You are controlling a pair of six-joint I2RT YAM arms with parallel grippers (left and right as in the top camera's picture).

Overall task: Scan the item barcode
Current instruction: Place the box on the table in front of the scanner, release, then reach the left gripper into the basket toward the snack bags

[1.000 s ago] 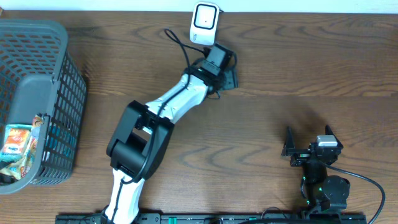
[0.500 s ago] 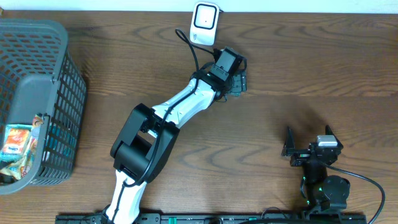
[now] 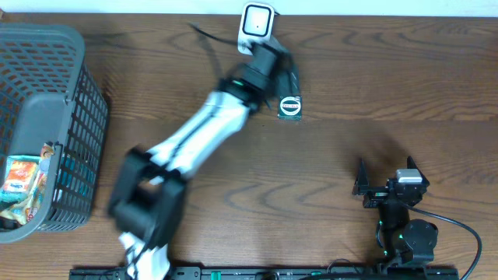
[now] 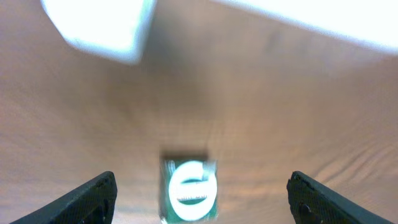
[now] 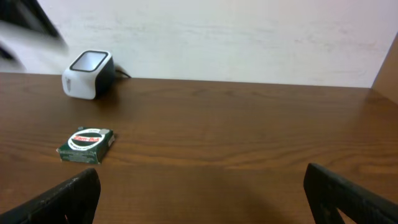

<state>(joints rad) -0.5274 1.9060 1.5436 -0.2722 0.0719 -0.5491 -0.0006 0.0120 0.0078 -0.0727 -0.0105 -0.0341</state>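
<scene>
Item (image 3: 290,106), small green box w/ a round white logo, lies flat on the table (image 3: 373,78) near the scanner (image 3: 256,23), on the robot's side of it and a bit to the right, nothing touching it. Left gripper (image 4: 200,185) is spread wide and empty, btw scanner and box; the arm's blurry tho. Right gripper (image 3: 385,173) is also spread wide w/ nothing in it, well apart from the scanner. Basket (image 3: 78,93) w/ snack packs sits far from the scanner.
</scene>
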